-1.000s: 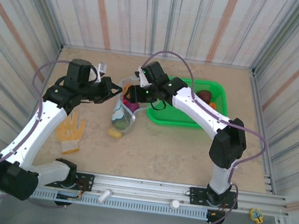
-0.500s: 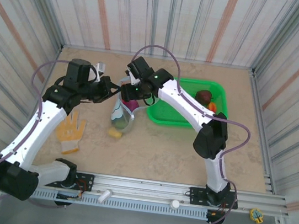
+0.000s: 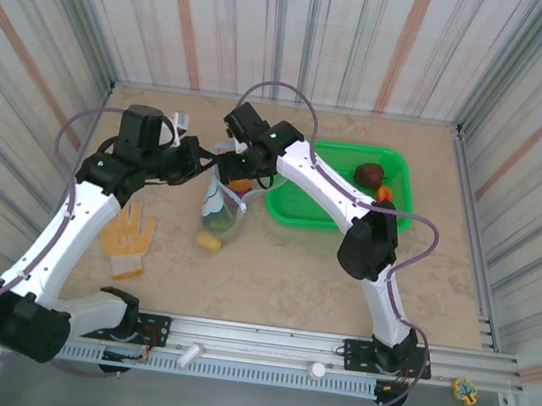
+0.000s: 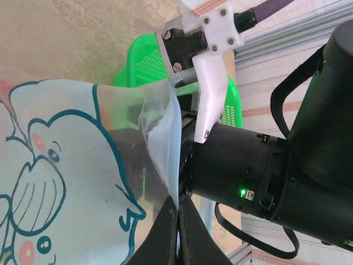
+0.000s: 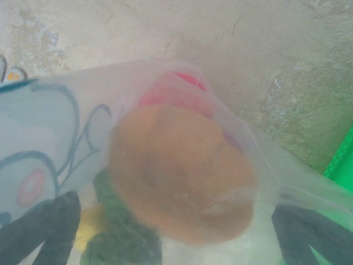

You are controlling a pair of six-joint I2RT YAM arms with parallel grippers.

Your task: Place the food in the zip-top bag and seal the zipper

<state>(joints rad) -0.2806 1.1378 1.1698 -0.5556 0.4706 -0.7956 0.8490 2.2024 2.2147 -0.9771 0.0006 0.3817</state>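
Pinching zip-top bag (image 4: 66,165) rim: left gripper (image 4: 177,208) clamped on floppy, slippery film; right gripper (image 5: 176,212) spread wide, empty, over light food (image 5: 182,165).

Held the white-and-black left arm (image 3: 55,233) stretched from its near base up and inward, elbow bent, black left gripper (image 3: 209,163) levelled toward the centre. Had its jaws pinched shut on the rim of the crinkly transparent plastic bag (image 4: 66,165). Held the white right arm (image 3: 320,180) arched far across leftward, wrist tipped downward. Had the right gripper (image 5: 176,237) spread wide, dark fingers (image 5: 47,232) well apart.
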